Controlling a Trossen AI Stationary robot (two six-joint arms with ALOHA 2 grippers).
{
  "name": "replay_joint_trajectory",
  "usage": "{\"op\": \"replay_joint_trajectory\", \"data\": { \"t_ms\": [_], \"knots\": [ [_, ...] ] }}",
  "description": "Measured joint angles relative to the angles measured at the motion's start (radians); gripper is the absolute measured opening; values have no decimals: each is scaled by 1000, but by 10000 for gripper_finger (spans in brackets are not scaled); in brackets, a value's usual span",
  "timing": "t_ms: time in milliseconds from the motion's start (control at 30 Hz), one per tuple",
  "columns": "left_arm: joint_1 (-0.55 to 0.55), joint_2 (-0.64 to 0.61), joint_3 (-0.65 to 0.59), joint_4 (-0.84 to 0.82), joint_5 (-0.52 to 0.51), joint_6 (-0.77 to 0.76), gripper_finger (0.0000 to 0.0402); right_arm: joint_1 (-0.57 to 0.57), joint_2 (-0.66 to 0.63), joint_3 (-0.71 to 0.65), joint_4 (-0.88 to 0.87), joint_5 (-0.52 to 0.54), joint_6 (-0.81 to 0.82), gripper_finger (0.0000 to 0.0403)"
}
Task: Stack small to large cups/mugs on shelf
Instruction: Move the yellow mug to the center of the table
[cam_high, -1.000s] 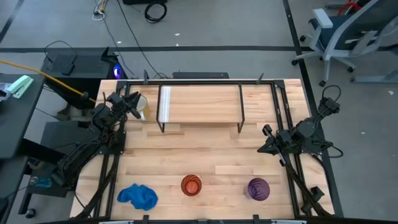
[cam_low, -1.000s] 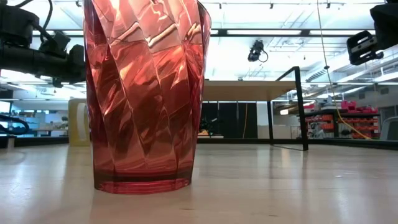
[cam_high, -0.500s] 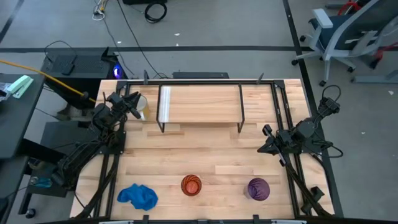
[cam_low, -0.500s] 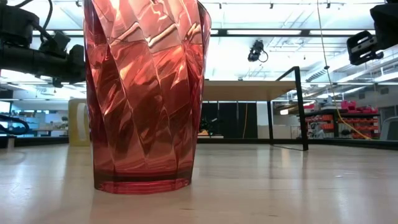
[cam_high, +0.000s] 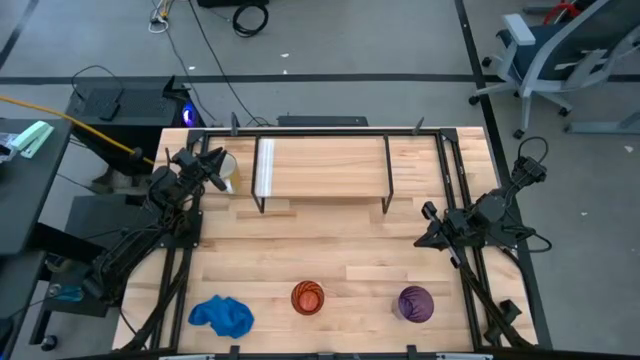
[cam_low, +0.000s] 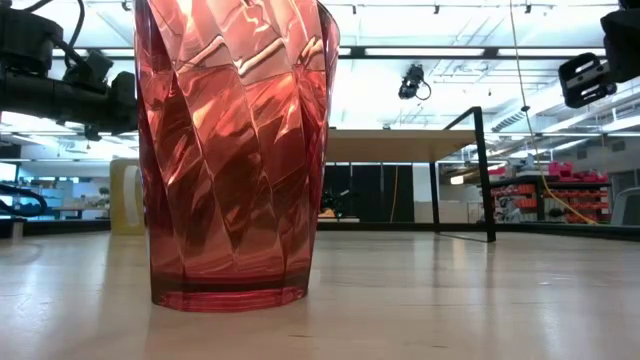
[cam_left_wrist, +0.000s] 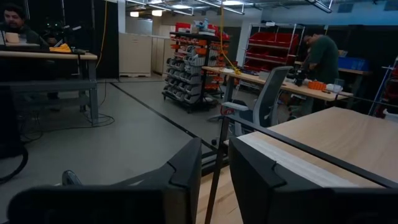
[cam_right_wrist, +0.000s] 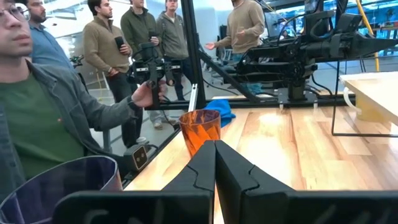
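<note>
The yellowish mug (cam_high: 230, 172) with a white handle stands on the table just left of the shelf (cam_high: 325, 165); it also shows in the low view (cam_low: 125, 195). My left gripper (cam_high: 212, 166) hovers beside it, its fingers a narrow gap apart (cam_left_wrist: 216, 180) and empty. The orange swirl cup (cam_high: 308, 298) stands near the front edge, middle. The purple tumbler (cam_high: 415, 303) stands to its right. My right gripper (cam_high: 425, 222) is shut (cam_right_wrist: 214, 163) and empty over the table's right side.
A blue cloth (cam_high: 222, 315) lies at the front left. Black frame rails run along the table's left and right sides. Several people (cam_right_wrist: 106, 56) stand beyond the table; one holds a hand-held device (cam_right_wrist: 152, 68). Bare tabletop lies between the shelf and the front cups.
</note>
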Motion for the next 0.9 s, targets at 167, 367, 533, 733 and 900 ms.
{"op": "replay_joint_trajectory", "data": {
  "t_ms": [167, 367, 533, 733, 900],
  "knots": [
    [0, 0, 0, 0, 0, 0, 83, 0, 0, 0, 0, 0, 0, 11],
    [0, 0, 0, 18, 0, -16, 88, 0, 0, 0, 0, 1, -31, 11],
    [0, 0, 0, 18, 0, -142, 90, 0, 0, 1, 26, 4, -83, 11],
    [0, 0, 0, 22, 0, -165, 83, 0, 0, 2, 194, 4, -228, 11],
    [0, 0, 0, 36, 0, -166, 80, 0, 0, 2, 319, 4, -324, 11]
  ]
}}
